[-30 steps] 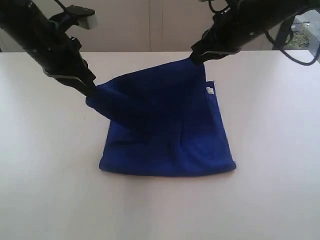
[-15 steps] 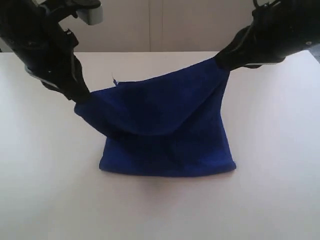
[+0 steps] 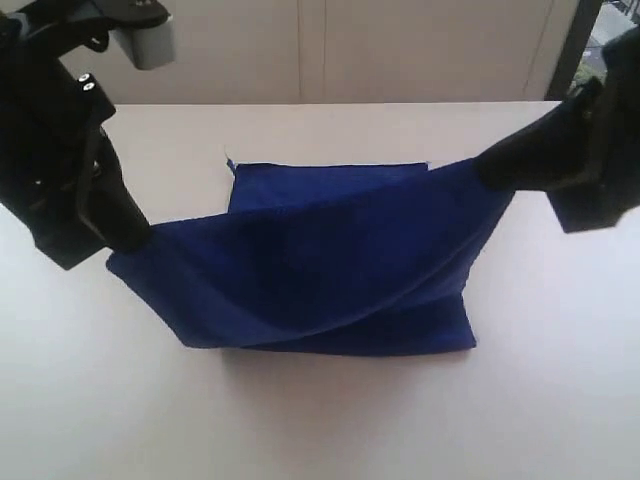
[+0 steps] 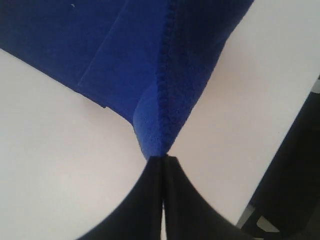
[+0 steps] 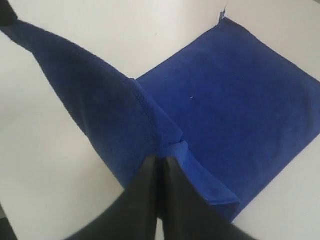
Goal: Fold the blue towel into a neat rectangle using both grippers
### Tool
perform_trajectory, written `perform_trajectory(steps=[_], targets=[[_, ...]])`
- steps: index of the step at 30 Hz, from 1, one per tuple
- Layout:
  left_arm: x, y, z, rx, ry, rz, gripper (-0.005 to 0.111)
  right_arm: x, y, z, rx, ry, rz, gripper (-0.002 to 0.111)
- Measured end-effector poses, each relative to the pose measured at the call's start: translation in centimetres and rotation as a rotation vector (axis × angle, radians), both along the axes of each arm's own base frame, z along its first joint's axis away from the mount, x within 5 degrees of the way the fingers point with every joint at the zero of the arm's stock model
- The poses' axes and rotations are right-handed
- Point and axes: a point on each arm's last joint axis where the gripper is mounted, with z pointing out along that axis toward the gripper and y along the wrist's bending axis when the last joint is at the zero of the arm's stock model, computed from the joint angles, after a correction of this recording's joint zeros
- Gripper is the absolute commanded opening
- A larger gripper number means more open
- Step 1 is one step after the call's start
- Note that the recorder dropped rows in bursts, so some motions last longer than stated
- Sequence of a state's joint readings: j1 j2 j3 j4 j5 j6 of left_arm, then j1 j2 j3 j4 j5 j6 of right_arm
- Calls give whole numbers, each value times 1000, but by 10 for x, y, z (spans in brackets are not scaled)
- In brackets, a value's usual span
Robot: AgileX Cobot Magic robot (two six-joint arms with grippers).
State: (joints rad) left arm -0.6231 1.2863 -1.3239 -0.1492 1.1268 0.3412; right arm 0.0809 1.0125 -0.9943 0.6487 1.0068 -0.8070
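Both pairs are pinched tight on cloth. My left fingers (image 3: 135, 232) clamp one corner of the blue towel (image 3: 330, 260) at the left of the frame, and my right fingers (image 3: 495, 168) clamp the other corner at the right. Up close, the left fingers (image 4: 157, 167) bite a bunched stitched hem, and the right fingers (image 5: 150, 170) bite a folded corner.

The held edge runs left to right between my two grips, taut and lifted. The rest of the towel lies flat on the desk (image 3: 320, 430) under it, mid-frame. That held edge sits askew, and this is what matters. My left corner hangs lower in the frame, out past the flat layer's left side. My right corner rides higher, close above its right side. The flat layer's front edge lies toward the bottom of the frame, and my left fingers are nearer to it. I reckon the right side has further to travel if both corners are to land square on that front edge.
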Motion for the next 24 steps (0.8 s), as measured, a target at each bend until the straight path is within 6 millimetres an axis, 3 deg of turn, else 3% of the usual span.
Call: perform_trajectory(steps=[11,19,24], targets=[[-6,1,5,-26,0,-2,0,-44,-1,11,37,14,11,0],[-17,8,17,-65,-34,0,0,-47,0,8,35,41,21,0],[-25,11,24,-106,-40,-6,0,-45,-1,-11,33,91,8,0]])
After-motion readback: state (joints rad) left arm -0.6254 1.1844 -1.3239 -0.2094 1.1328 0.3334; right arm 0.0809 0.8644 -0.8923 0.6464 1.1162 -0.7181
